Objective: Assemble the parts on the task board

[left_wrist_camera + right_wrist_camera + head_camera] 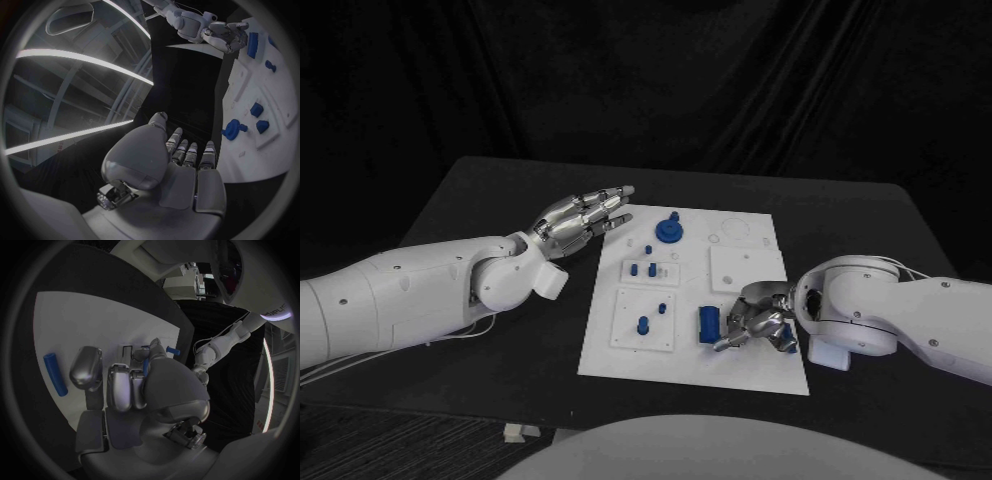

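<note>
Black table (488, 190) carried the task board (747, 370); my right hand (759, 322) curled low by the blue cylinder (710, 321), grasp unclear, seemingly mid-pickup, needing firm closure next; my left hand (583, 215) hovered open, empty.

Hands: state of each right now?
Left hand: open, holds nothing, beside the task board.
Right hand: over the board; whether it holds a part cannot be told.

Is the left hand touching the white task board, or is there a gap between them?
Apart. In the head view the left hand lies over the black table, and its fingertips, raised in the air, overlap the task board's corner.
</note>
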